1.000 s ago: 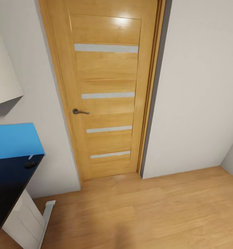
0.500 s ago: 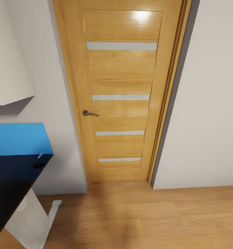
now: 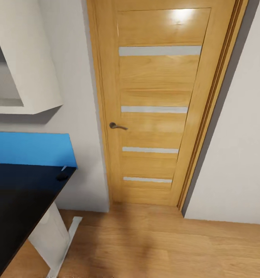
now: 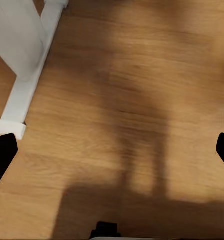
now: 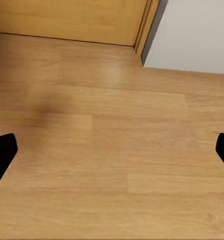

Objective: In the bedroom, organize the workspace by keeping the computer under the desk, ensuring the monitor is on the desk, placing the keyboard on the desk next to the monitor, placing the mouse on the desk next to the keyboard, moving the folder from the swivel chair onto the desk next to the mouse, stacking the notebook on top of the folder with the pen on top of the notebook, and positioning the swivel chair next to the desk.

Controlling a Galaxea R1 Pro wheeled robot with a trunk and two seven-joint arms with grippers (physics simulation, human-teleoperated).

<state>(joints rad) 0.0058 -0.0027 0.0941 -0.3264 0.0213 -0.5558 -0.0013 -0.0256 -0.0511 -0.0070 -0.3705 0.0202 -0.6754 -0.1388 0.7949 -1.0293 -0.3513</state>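
The desk reaches in from the left of the head view, with a black top and a bright blue back panel. A small dark rounded thing lies at the desk's far corner by the panel; I cannot tell whether it is the mouse. In the left wrist view my left gripper hangs open over the wooden floor, its black fingertips far apart, near the desk's white leg. In the right wrist view my right gripper is open too, above bare floor, with nothing between its fingertips.
A closed wooden door with a metal handle stands straight ahead between white walls. A white wall cabinet hangs above the desk. The desk's white leg and foot rest on the wooden floor.
The camera has turned left, so the door has slid right in the picture. More of the desk and the wall cabinet now shows at the left.
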